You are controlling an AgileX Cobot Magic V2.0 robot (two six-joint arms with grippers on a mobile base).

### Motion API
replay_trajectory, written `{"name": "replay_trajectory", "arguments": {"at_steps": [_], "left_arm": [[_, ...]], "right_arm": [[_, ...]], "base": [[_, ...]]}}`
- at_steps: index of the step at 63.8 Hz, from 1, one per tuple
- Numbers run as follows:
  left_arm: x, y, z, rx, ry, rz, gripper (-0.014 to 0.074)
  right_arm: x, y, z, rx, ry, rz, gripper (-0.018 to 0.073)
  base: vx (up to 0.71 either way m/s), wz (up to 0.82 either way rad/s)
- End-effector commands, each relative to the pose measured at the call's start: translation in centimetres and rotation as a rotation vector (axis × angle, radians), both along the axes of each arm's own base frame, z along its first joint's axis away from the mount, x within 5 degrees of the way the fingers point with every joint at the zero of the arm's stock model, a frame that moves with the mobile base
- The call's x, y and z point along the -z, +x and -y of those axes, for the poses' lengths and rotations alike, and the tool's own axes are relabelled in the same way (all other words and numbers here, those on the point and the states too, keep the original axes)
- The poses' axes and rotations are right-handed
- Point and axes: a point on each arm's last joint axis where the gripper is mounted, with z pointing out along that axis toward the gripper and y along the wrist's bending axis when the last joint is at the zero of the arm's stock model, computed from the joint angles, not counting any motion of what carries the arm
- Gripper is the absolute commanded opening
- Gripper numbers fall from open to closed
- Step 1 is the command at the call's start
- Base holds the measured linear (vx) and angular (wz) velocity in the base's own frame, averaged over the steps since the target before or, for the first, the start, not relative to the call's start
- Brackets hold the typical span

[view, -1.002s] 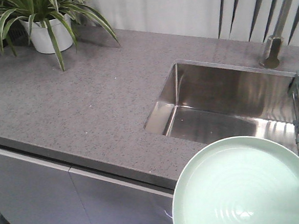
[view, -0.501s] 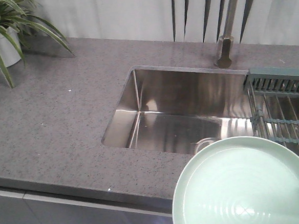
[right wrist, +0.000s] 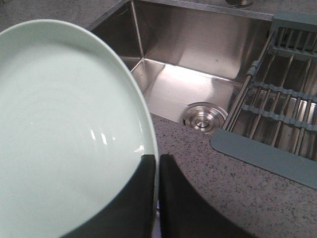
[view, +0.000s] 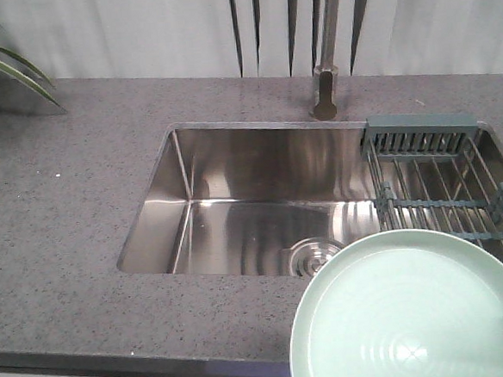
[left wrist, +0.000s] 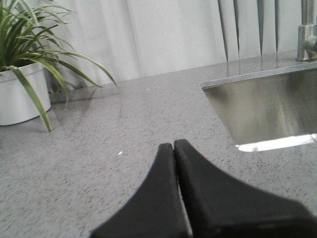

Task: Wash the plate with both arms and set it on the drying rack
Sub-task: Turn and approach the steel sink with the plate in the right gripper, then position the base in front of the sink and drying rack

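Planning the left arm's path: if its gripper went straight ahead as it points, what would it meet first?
Probably bare countertop between the plant pot and the sink; depth is unclear.

The speckled grey table (view: 75, 253) bears a potted plant (left wrist: 22, 94) toward its far left and a drying rack (view: 425, 204) across its sink (view: 234, 181).
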Motion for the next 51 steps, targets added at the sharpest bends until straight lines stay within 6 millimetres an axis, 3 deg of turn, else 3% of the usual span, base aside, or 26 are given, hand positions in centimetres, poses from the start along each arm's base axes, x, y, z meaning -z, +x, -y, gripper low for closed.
{"name": "replay_trajectory", "arguments": {"at_steps": [1,51], "left_arm": [[-1.65,-0.25,0.05,0.010,-0.019,0.115,-0.0006],[-1.65,-0.25,0.05,0.010,-0.019,0.115,-0.0006]], "right_arm": [[-1.21,0.38,0.05,0.024,0.030,0.071,-0.0004],[-1.21,0.38,0.05,0.024,0.030,0.071,-0.0004]], "base": [[0.05,-0.17],[0.04,-0.11]]}}
